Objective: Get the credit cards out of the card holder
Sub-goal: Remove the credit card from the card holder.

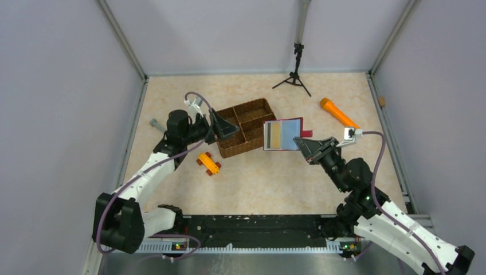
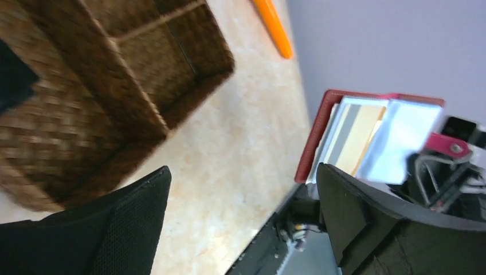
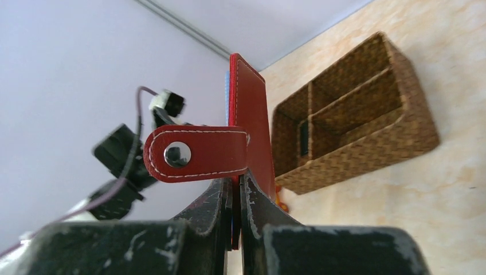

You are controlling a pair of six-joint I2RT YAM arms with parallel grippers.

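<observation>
The dark red card holder [image 1: 283, 134] [image 3: 249, 114] is held up open above the table, to the right of the wicker basket [image 1: 252, 109]. My right gripper [image 1: 301, 143] [image 3: 235, 183] is shut on its lower edge, under the strap tab [image 3: 198, 153]. A tan-gold credit card [image 1: 275, 136] [image 2: 355, 137] shows in its pale blue pockets. My left gripper [image 1: 225, 129] [image 2: 243, 169] hangs open and empty over the basket's near-left corner. A dark flat card-like thing [image 3: 303, 146] [image 2: 12, 77] stands inside a basket compartment.
An orange-yellow toy car [image 1: 208, 163] lies in front of the basket. An orange stick-shaped thing [image 1: 338, 113] [image 2: 274, 26] lies at the back right. A small black tripod [image 1: 296, 77] stands at the back wall. A grey piece [image 1: 155, 123] sits by the left wall.
</observation>
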